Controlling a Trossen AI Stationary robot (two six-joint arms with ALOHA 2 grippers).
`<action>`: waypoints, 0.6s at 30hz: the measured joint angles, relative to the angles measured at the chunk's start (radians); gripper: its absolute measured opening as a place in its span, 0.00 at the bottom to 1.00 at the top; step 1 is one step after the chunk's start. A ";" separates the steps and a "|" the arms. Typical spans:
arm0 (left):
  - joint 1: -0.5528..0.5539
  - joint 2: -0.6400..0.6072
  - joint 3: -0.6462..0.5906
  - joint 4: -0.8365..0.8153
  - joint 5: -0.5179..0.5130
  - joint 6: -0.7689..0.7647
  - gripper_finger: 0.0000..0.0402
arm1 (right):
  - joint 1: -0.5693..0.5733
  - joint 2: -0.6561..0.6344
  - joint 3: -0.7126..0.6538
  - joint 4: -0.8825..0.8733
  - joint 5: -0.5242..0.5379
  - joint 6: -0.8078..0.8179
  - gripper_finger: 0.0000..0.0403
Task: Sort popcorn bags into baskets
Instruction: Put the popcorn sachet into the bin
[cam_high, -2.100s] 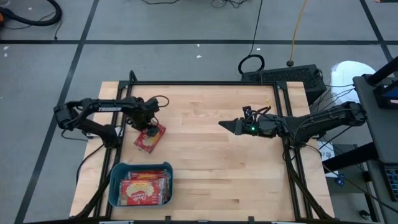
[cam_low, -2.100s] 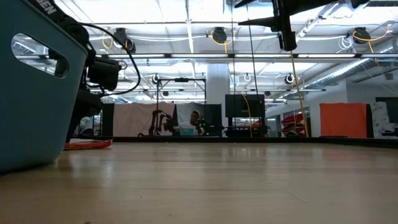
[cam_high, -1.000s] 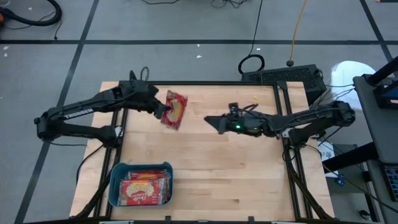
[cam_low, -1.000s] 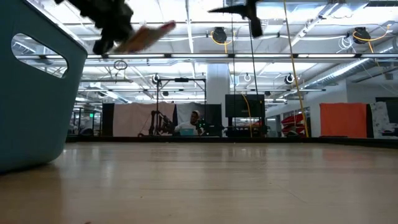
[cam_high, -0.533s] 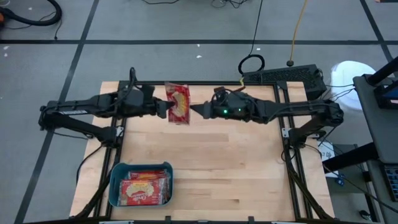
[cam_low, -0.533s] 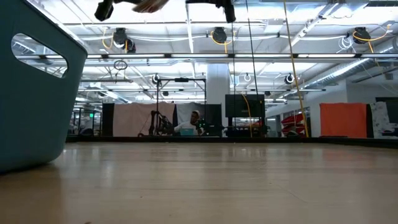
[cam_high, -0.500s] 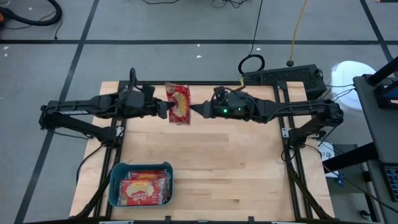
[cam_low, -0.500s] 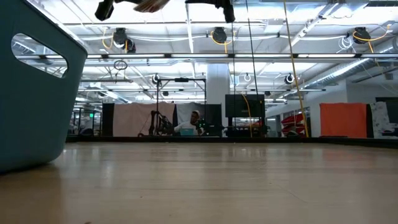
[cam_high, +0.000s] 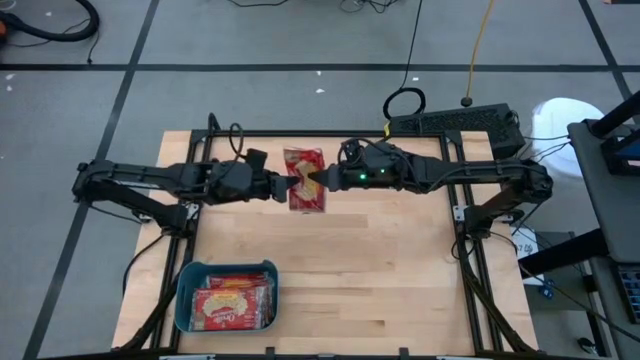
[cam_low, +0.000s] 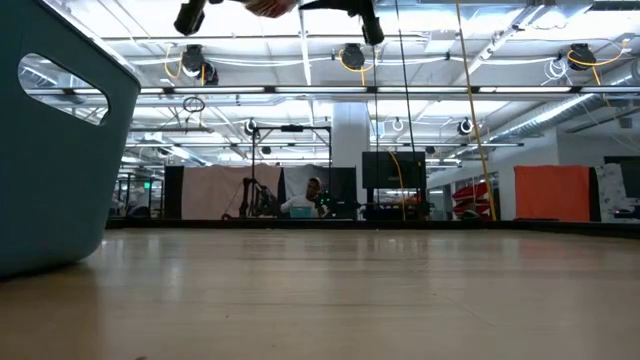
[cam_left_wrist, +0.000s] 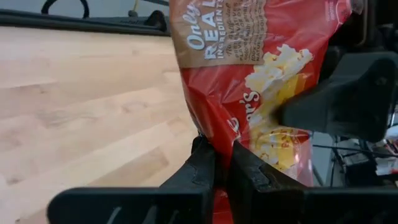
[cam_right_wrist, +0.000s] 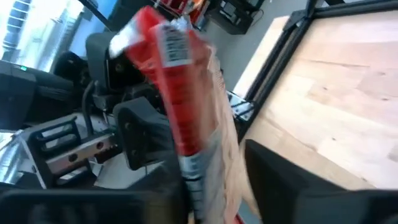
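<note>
Since the earlier frame both arms have closed in mid-air near the tabletop's far edge. Left tool (cam_high: 281, 187) pinches the popcorn bag (cam_high: 305, 179) shut; right tool (cam_high: 308, 181) straddles its opposite side, grip unclear. Teal basket (cam_high: 187, 291) sits at the near-left corner.

Table (cam_high: 390, 270) open right of the basket (cam_high: 184, 296)

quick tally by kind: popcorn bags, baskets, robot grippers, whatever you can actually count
popcorn bags held in the air between the two arms: 1
popcorn bags in the basket: at least 2 showing on top, any beneath hidden
baskets: 1, teal
grippers: 2, the left gripper and the right gripper
total: at least 6
</note>
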 joint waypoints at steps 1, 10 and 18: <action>0.000 0.001 0.000 0.001 0.003 -0.004 0.06 | 0.000 0.000 0.000 -0.010 0.000 -0.001 0.26; 0.000 -0.067 0.000 0.046 0.137 0.205 0.28 | -0.033 -0.013 0.000 0.017 -0.178 0.030 0.06; -0.018 -0.208 0.001 0.103 0.138 0.466 0.61 | -0.076 -0.037 -0.002 0.027 -0.417 0.116 0.02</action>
